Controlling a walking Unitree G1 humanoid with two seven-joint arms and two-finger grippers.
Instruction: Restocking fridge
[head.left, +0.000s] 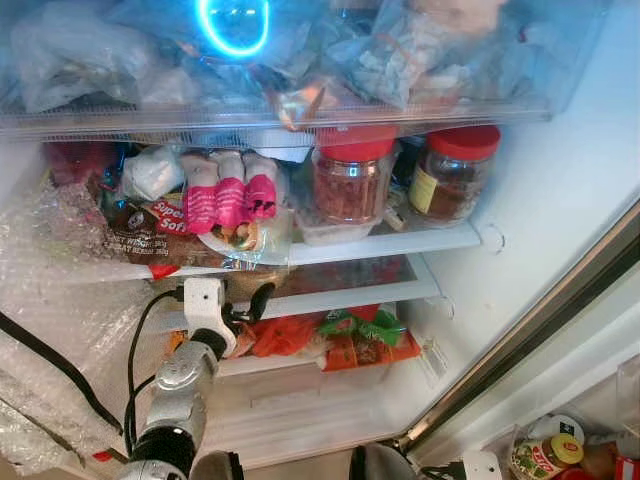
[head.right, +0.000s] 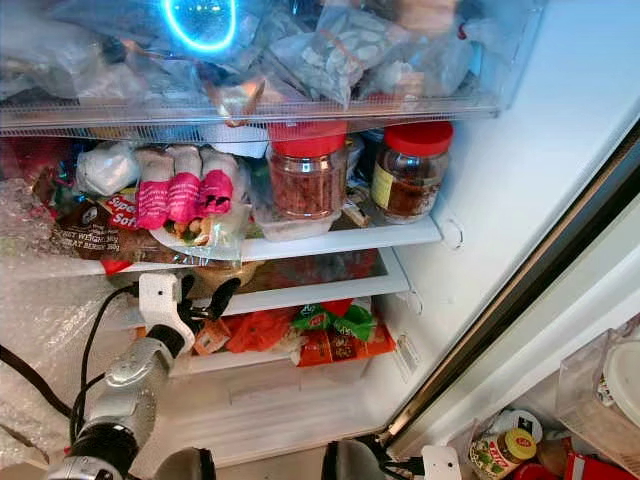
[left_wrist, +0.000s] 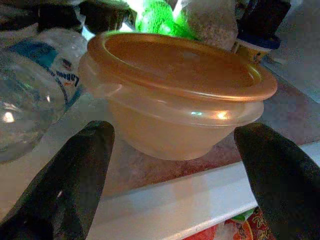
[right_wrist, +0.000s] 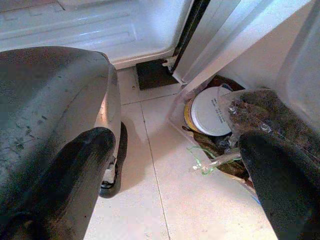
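Standing open, the fridge (head.left: 560, 170) held two red-lidded jars (head.left: 352, 180) on its upper shelf, while the left gripper (left_wrist: 172, 175), fingers spread apart and empty, faced an orange-lidded container (left_wrist: 175, 95) resting beside a water bottle (left_wrist: 30, 85) on the middle shelf, and the right gripper (right_wrist: 175, 170) hung open above the floor

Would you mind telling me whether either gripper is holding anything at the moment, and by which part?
Nothing is held. The left gripper is open in front of the orange-lidded container, fingers apart from it. The right gripper hangs open over the floor.
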